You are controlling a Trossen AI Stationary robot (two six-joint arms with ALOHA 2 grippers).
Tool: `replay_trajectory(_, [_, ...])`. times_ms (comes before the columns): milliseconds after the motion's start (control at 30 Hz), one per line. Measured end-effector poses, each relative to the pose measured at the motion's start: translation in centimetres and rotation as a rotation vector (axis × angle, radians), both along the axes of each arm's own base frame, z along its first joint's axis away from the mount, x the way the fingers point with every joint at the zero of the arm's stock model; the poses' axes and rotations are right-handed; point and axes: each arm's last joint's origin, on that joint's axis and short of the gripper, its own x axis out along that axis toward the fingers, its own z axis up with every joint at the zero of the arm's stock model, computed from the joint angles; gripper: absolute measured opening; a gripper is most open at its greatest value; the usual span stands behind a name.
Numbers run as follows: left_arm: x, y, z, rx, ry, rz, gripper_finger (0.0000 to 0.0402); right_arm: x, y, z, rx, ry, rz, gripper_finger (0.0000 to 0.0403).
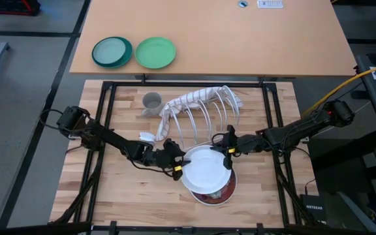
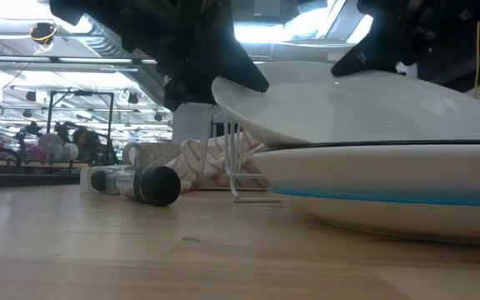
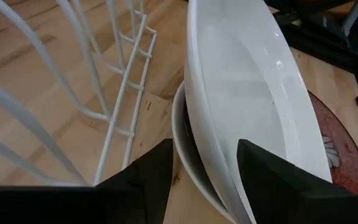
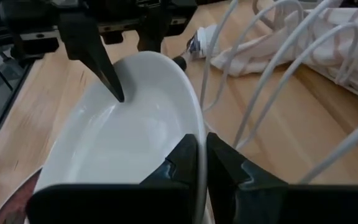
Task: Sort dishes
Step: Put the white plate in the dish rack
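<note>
1. Tools first: the left tool [image 1: 177, 166] has its two fingers [image 3: 148, 177] straddling the left rim of the white plate [image 1: 206, 170], one finger over the rim and one under, the gap much wider than the edge it is closing on.
2. Right tool [image 1: 228, 155] is pinched nearly closed on the same plate's far-right rim, fingers [image 4: 182, 163] clamped either side of the thin edge.
3. White plate sits at the near middle of the tabletop [image 1: 109, 189], lifted and tilted. In the low view its left edge [image 2: 240, 92] rides high while the rest slopes down onto the stack.
4. Under it, a second white plate with a blue band [image 2: 373, 187] lies flat, and a red-flowered plate [image 1: 215, 193] peeks out at the near edge of the stack.
5. White wire dish rack [image 1: 204, 117] stands just beyond the stack, a striped cloth [image 1: 194, 99] draped over its far side.
6. Grey cup [image 1: 151, 102] sits upright left of the rack.
7. Teal plate [image 1: 111, 51] and green plate [image 1: 155, 52] lie side by side, far left.
</note>
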Motion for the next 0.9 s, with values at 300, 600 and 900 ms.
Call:
replay_trajectory(300, [0.0, 0.0, 0.0, 0.017, 0.0, 0.001, 0.0072, 0.2, 0.0, 0.3, -0.002, -0.037, 0.001, 0.0025])
replay_trajectory(600, [0.0, 0.1, 0.0, -0.003, -0.009, 0.026, 0.003, 0.1, 0.0, 0.6, -0.016, -0.056, -0.013, 0.0038])
replay_trajectory(900, [0.3, 0.1, 0.8, 0.02, -0.074, -0.003, 0.001, -0.9, -0.2, 2.3, 0.003, -0.126, 0.024, 0.007])
